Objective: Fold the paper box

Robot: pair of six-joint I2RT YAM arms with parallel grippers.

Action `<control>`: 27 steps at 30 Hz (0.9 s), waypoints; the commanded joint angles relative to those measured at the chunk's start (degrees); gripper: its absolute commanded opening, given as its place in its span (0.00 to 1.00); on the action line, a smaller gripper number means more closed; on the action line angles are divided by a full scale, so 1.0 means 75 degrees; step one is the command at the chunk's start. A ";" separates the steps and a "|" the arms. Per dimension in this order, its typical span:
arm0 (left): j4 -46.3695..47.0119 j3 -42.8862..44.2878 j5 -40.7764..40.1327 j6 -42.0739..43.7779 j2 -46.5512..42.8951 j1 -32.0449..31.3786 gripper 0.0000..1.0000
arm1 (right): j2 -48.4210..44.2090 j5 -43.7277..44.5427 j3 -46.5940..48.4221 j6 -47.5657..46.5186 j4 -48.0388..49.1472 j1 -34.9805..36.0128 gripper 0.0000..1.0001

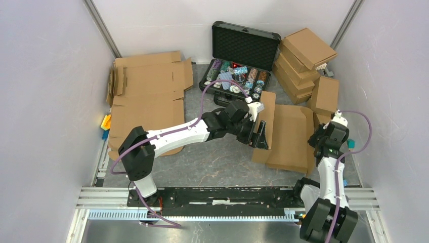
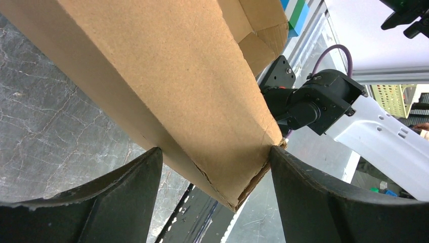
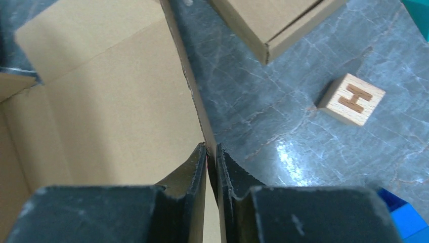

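One paper box (image 1: 288, 136) lies right of centre on the worktop (image 1: 217, 162), left fingers (image 2: 136, 187) spread wide astride its raised flap, right fingers (image 3: 200, 167) clenched on its opposite edge. Nearby: one black case (image 1: 245, 48), stacked folded boxes (image 1: 307, 48), one lettered block (image 3: 351, 98).

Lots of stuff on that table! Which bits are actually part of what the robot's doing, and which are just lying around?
In the job: paper box; left gripper, jaws open around its flap; right gripper, jaws shut on its edge.
Lying about: black case of chips; stack of folded boxes; flat cardboard sheets; wooden H block.
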 commanded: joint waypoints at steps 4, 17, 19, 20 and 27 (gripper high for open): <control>-0.0254 -0.0295 -0.0004 0.0480 -0.0457 0.0090 0.84 | -0.0605 -0.1525 0.0760 0.0082 -0.0327 -0.0026 0.09; 0.2475 -0.3665 0.0905 -0.0403 -0.2920 0.1825 0.92 | -0.0106 -0.2950 0.2146 -0.0205 -0.0298 0.1538 0.02; 0.2475 -0.4127 0.0687 -0.0402 -0.3392 0.2050 0.95 | 0.0180 -0.2575 0.2460 -0.0306 -0.0237 0.2215 0.01; 0.2486 -0.4358 0.0581 -0.0407 -0.3710 0.2152 0.96 | 0.0342 -0.2481 0.2649 -0.0403 -0.0203 0.2537 0.01; 0.2790 -0.5761 -0.0082 -0.0693 -0.5113 0.2364 1.00 | 0.1606 -0.2001 0.4238 -0.1261 -0.0781 0.4012 0.01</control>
